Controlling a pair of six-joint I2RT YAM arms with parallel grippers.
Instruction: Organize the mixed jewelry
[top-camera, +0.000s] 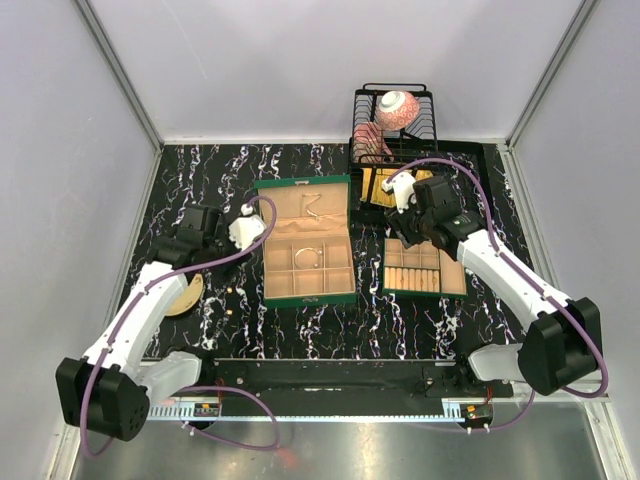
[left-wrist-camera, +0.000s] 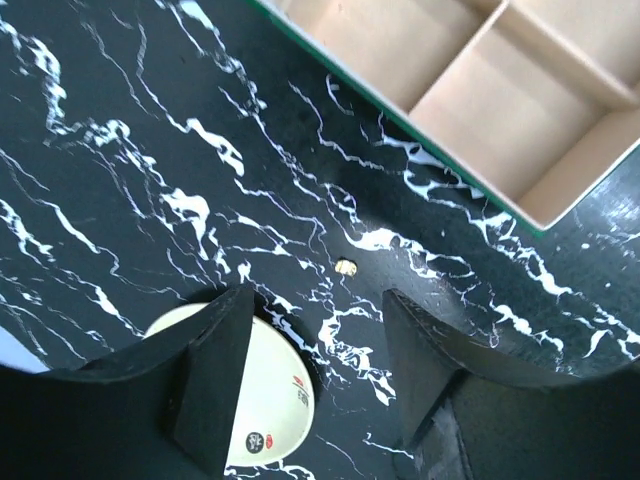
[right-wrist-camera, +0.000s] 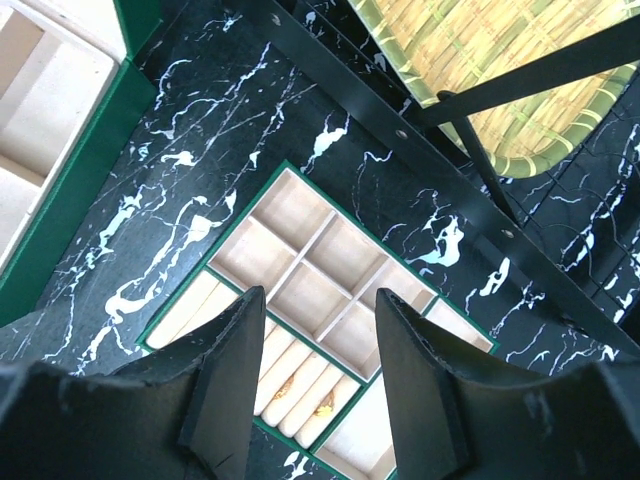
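From above, a thin hoop (top-camera: 309, 256) lies in the big box (top-camera: 285, 205). Left wrist: left fingers (left-wrist-camera: 215, 370) part open, empty, over a tiny stud (left-wrist-camera: 347, 267) on the tabletop (left-wrist-camera: 120, 150); light, slippery, likely best pinched across its sides. Right wrist: right fingers (right-wrist-camera: 225, 380) apart, empty, above the small box (right-wrist-camera: 300, 215).

Bright, even overhead light; soft shadows.
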